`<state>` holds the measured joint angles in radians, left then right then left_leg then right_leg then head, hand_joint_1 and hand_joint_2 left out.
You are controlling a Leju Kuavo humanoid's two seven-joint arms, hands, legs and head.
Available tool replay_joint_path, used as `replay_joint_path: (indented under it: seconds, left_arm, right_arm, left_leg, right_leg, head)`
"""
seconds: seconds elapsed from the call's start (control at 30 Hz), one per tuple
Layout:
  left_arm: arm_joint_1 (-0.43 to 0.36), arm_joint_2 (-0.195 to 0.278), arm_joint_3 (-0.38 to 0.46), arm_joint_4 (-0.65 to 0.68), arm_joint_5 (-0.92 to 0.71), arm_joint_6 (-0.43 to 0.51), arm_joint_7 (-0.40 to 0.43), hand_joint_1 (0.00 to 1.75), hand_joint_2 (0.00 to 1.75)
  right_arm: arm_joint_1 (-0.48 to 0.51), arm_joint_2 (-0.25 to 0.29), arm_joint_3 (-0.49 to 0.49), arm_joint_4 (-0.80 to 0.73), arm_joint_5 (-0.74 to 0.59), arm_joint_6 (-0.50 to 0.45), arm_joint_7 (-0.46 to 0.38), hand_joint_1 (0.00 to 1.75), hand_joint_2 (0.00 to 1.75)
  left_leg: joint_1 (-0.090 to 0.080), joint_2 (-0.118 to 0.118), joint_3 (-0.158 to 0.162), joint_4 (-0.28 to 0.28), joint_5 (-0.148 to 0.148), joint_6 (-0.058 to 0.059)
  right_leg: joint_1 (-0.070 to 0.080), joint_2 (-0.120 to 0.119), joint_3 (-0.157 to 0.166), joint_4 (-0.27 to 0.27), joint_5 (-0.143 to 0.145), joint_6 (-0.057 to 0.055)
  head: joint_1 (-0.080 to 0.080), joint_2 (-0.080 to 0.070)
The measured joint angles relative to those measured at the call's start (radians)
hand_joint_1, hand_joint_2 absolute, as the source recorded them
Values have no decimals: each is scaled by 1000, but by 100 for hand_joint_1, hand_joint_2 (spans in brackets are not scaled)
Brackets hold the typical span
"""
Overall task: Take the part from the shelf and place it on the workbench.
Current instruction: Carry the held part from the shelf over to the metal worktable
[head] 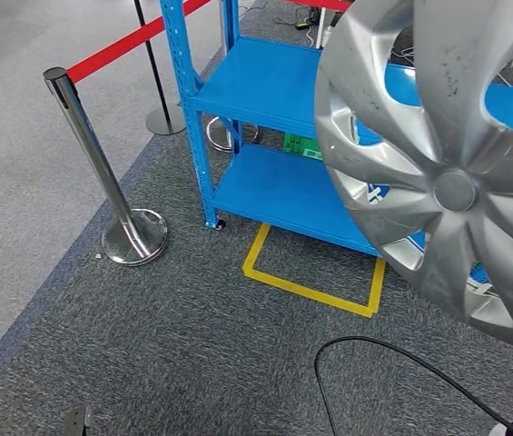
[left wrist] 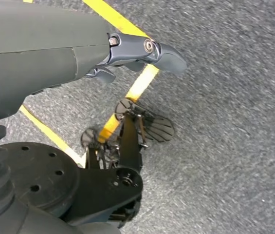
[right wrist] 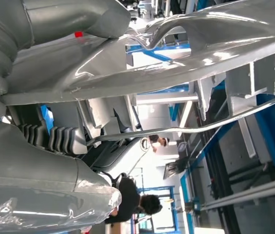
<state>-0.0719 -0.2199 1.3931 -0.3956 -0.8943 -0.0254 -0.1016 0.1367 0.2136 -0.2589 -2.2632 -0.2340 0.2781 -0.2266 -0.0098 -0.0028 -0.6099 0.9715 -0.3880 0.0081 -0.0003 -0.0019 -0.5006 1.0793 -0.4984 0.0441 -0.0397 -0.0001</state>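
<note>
1 silver hubcap (head: 445, 173) fills the head view before the blue shelf (head: 274, 86); right robot hand (right wrist: 65, 105) grips its rim in the wrist view; left robot hand (left wrist: 128, 53) hangs empty, fingers apart, over yellow floor tape (left wrist: 139, 85).

Wheel cover (head: 445, 173) is seen as silver-painted plastic w/ satin sheen, smooth, a few dark scuffs near its upper spokes; its back (right wrist: 202, 44) is shown glossy, ribbed and reflective. Shelf (head: 267, 86) is made of blue painted metal, smooth, semi-gloss. Stanchion post (head: 89, 145) is polished chrome (mirror-like, base incl.). Barrier belt (head: 116, 50) looks like red woven fabric, matt. Floor carpet (head: 171, 345) is grey, coarse, matt; floor tape (head: 308, 286) is yellow, smooth. Cable (head: 404, 350) is black, rubbery, slight gloss. Left hand (left wrist: 136, 51) is finished in matt dark grey plastic w/ metal screws. Right hand (right wrist: 55, 73) is covered in smooth, slightly glossy grey material, ribbed only in places.
</note>
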Motion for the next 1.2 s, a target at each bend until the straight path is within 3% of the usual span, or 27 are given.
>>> replay_joint_path:
  seconds: [0.03,0.07,0.13,0.17,0.2,0.3,0.33,0.37,0.4,0.47,0.53,0.57,0.63,0.67,0.73,0.8,0.83,0.87,0.9,0.97,1.03,1.07,1.13,1.2]
  left_arm:
    - [0,-1,0,0,0,0,0,0,175]
    - [0,-1,0,0,0,0,0,0,175]
    - [2,-2,0,0,-1,0,0,0,175]
    - [3,-2,0,0,-1,0,0,0,175]
    - [4,-1,0,0,-1,0,0,0,175]
    - [3,-1,-1,0,-1,0,0,0,175]
    - [3,-2,-1,0,-1,0,0,0,175]
    - [2,-2,-1,0,-1,-1,0,0,175]
    - [2,-2,-1,0,-1,-1,0,0,175]
    - [0,0,-1,0,-1,-2,0,0,175]
    - [-3,1,-1,0,-2,-3,0,0,175]
    - [-5,1,-1,0,-3,-3,0,0,175]
    - [-4,2,-2,0,-5,-3,-5,0,175]
    - [-2,3,-2,0,-5,-2,-12,0,175]
    - [2,5,-1,0,-4,-2,-31,0,175]
    - [3,7,-1,0,-4,-2,-42,0,175]
    - [3,7,-1,0,-5,-3,-44,0,175]
    - [4,7,-2,0,-8,-3,-43,0,175]
    - [5,7,-2,0,-11,-3,-42,0,175]
    - [6,7,-2,0,-14,-4,-39,0,175]
    - [7,7,-2,0,-16,-4,-39,0,175]
    - [7,8,-2,0,-17,-4,-39,0,175]
    - [8,9,-2,0,-16,-6,-43,0,175]
    - [8,12,-2,0,-15,-11,-52,0,175]
  right_arm:
    - [-2,0,-1,0,0,0,0,175,175]
    - [-3,1,-1,-1,0,0,0,175,175]
    - [-5,2,-3,-2,0,1,-1,175,175]
    - [-6,2,-4,-2,0,1,-1,175,175]
    - [-7,3,-6,-2,0,1,-1,175,175]
    - [-8,5,-12,-2,0,2,-1,175,175]
    - [-8,6,-13,-2,0,2,-1,175,175]
    - [-8,6,-15,-2,0,2,0,175,175]
    - [-8,7,-16,-2,1,2,0,175,175]
    - [-8,9,-19,-2,1,2,0,175,175]
    - [-9,12,-21,-3,2,1,0,175,175]
    - [-10,13,-22,-3,2,1,0,175,175]
    - [-11,15,-22,-3,0,1,-1,175,175]
    - [-9,15,-23,-3,-4,1,-2,175,175]
    - [-5,16,-23,-3,-21,3,-6,175,175]
    - [-1,16,-24,-2,-33,14,-15,175,175]
    - [1,16,-25,-2,-32,22,-21,175,175]
    - [3,16,-25,-2,-27,30,-27,175,175]
    - [5,16,-26,-2,-21,36,-31,175,175]
    - [6,16,-26,-3,-9,42,-35,175,175]
    - [4,16,-26,-4,-4,42,-37,175,175]
    - [4,16,-27,-5,-3,42,-38,175,175]
    - [5,16,-28,-6,-3,37,-40,175,175]
    - [5,17,-30,-6,1,27,-42,175,175]
  left_leg:
    - [-1,0,-6,2,10,-4]
    - [0,0,-11,2,20,-9]
    - [2,0,-19,3,33,-21]
    - [3,0,-26,10,19,-28]
    - [4,0,-37,33,-16,-34]
    - [9,0,-82,203,-166,-48]
    - [10,0,-89,257,-181,-51]
    - [10,0,-84,287,-170,-53]
    - [11,0,-64,287,-140,-53]
    - [14,0,23,195,-91,-53]
    - [13,-1,121,54,-105,-45]
    - [11,-2,145,9,-118,-39]
    - [8,-1,140,-16,-116,-22]
    - [8,0,131,-16,-107,-14]
    - [10,2,114,-18,-89,1]
    - [10,6,97,-18,-72,7]
    - [9,9,88,-17,-65,7]
    - [9,14,79,-16,-58,7]
    - [9,21,71,-15,-53,5]
    - [9,34,59,-12,-45,-1]
    - [5,48,54,-8,-39,-10]
    - [3,54,52,-6,-37,-14]
    - [2,71,51,-4,-32,-24]
    - [5,60,41,13,-52,-35]
  right_leg:
    - [2,0,39,-62,-15,-2]
    - [5,1,59,-100,-30,-4]
    - [6,0,44,-107,-20,-13]
    - [5,-1,33,-107,-10,-21]
    - [3,-2,22,-107,3,-29]
    - [1,-4,-21,-105,43,-40]
    - [1,-4,-39,-102,56,-39]
    - [1,-4,-58,-98,67,-38]
    - [1,-4,-77,-93,78,-35]
    - [1,-4,-110,-81,96,-28]
    - [4,-5,-133,-71,114,-20]
    - [4,-6,-141,-71,125,-16]
    - [1,-7,-152,-76,144,-6]
    - [-1,-6,-160,-74,138,0]
    - [-3,-3,-183,-19,74,10]
    - [-4,-2,-218,109,-16,18]
    - [-4,-2,-230,170,-38,20]
    - [-4,-2,-230,205,-39,21]
    - [-4,-3,-213,202,-21,22]
    - [-5,-22,-124,86,23,22]
    - [1,-55,-37,-46,32,17]
    - [4,-64,-20,-77,28,12]
    - [6,-50,-25,-84,30,-3]
    - [3,-30,-35,-86,39,-18]
  head:
    - [0,0]
    - [0,0]
    - [0,0]
    - [-1,0]
    - [-3,0]
    - [-8,0]
    - [-8,0]
    - [-8,0]
    - [-8,0]
    - [-8,0]
    - [-8,0]
    - [-8,0]
    - [-8,0]
    - [-8,0]
    - [-4,0]
    - [0,0]
    - [0,0]
    - [1,0]
    - [1,0]
    - [2,0]
    - [2,0]
    - [3,0]
    - [1,0]
    - [1,0]
